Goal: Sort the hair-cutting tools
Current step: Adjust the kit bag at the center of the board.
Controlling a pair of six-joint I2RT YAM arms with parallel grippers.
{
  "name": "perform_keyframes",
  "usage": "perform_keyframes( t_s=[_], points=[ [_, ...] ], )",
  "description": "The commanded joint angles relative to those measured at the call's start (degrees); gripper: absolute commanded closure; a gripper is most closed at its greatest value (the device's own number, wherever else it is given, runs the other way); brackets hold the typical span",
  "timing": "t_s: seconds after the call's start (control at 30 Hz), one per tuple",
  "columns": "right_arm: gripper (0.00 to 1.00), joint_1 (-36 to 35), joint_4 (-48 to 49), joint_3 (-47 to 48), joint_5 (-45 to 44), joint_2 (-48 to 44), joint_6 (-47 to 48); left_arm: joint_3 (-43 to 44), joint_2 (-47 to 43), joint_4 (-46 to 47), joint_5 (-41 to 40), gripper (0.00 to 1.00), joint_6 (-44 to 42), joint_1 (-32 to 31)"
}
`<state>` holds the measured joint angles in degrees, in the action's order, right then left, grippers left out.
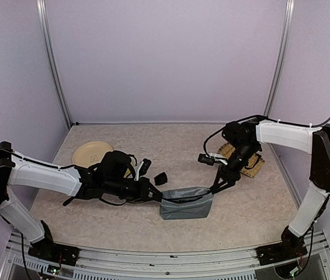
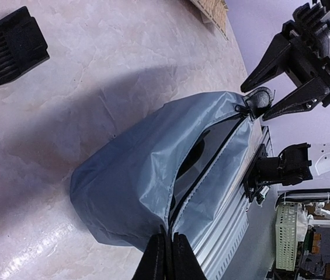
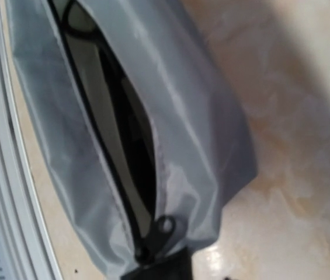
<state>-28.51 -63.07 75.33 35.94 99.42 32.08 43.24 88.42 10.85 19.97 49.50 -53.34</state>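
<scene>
Pouch inside: dark shapes through the zip gap, blurred, can't tell what. Left claw at pouch's near end, cut by bottom edge. Plate left of pouch, part hidden behind left arm. Woven mat right of pouch, mostly behind right arm.

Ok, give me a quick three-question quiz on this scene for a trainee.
1. True or false: the grey pouch is zipped fully shut.
2. Which gripper pinches the pouch's end opposite the zip pull?
3. The small black piece lying beside the pouch has: A teeth, B blades, C a cord.
Key: 1 false, its mouth gapes. 2 the left gripper. 3 A.
</scene>
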Motion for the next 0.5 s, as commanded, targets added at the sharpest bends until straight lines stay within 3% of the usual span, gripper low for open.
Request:
perform_keyframes(
  t_s=[0.0, 0.1, 0.13, 0.47],
  points=[
    [0.69, 0.8, -1.7, -2.08, 0.63, 0.18, -0.92, 0.81, -1.18, -0.22, -1.16, 1.0, -0.21, -1.07],
    [0.97, 1.06, -3.33, -2.1, 2.88, 0.27, 0.02, 0.38, -1.83, -0.35, -1.68, 1.0, 0.63, -1.78],
    [1.0, 1.13, -4.5, -1.86, 4.71, 0.13, 1.42, 0.47, -2.06, -0.8, -1.56, 1.0, 1.01, -1.91],
    [1.0, 1.27, -13.33, -9.33, 12.59, -0.88, 14.86, 5.95, -3.44, -16.61, 1.08, 1.0, 5.94, -3.92]
  ],
)
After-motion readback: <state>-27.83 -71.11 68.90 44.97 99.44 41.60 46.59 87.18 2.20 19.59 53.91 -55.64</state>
